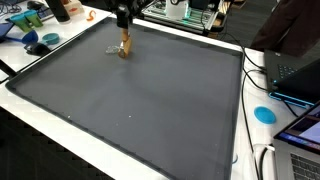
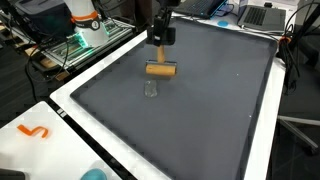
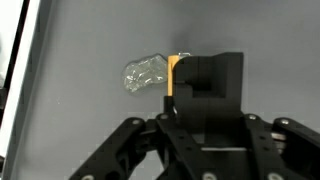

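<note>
My gripper (image 2: 160, 58) hangs over the far part of a large grey mat (image 2: 200, 110), seen in both exterior views. It is shut on the upright handle of a tan roller-like piece (image 2: 160, 70), whose cylinder hangs crosswise just above the mat. A small clear crumpled plastic item (image 2: 151, 90) lies on the mat right beside and below it. The gripper (image 1: 124, 32), the tan piece (image 1: 125, 47) and the clear item (image 1: 112, 50) also show from the opposite side. In the wrist view the black fingers (image 3: 195, 90) cover most of the tan piece (image 3: 172, 78). The clear item (image 3: 143, 75) lies just left of it.
The mat (image 1: 150, 110) lies on a white table (image 1: 250, 150). Blue items (image 1: 45, 40) sit at one corner, a blue disc (image 1: 264, 114) and laptops (image 1: 300, 75) along one side. An orange curled strip is on the neighbouring white table. A white-and-orange device (image 2: 85, 20) stands beyond the table.
</note>
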Tool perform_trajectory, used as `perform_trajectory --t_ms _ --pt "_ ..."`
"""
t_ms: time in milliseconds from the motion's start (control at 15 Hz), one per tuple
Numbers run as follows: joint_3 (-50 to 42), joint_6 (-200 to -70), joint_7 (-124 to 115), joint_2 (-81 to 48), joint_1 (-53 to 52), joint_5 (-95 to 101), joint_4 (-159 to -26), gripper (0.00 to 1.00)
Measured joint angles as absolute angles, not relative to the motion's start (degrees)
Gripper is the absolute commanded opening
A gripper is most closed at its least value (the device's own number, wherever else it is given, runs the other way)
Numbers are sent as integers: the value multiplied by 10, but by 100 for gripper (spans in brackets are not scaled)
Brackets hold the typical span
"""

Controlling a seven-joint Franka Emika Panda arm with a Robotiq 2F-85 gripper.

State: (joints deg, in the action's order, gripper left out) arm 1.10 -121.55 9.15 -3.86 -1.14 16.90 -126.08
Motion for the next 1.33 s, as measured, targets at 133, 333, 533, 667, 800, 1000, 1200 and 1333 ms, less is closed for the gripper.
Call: perform_trajectory --t_ms 133,333,533,667,800,1000,1200,1333 --pt "8 -1228 83 -37 -10 177 -1276 24" --pt "7 -1239 61 -35 -9 203 -1289 24" --pt "6 -1244 43 -35 -9 225 -1297 24" --pt "6 -1245 40 -37 -8 230 -1299 24" --pt "6 -1246 40 -40 -8 230 -1299 24" --pt "6 -1246 40 -41 -8 230 -1298 24" --pt "4 -1246 35 -43 -8 237 -1297 24" --pt "2 -1246 26 -45 -8 245 -1296 24"
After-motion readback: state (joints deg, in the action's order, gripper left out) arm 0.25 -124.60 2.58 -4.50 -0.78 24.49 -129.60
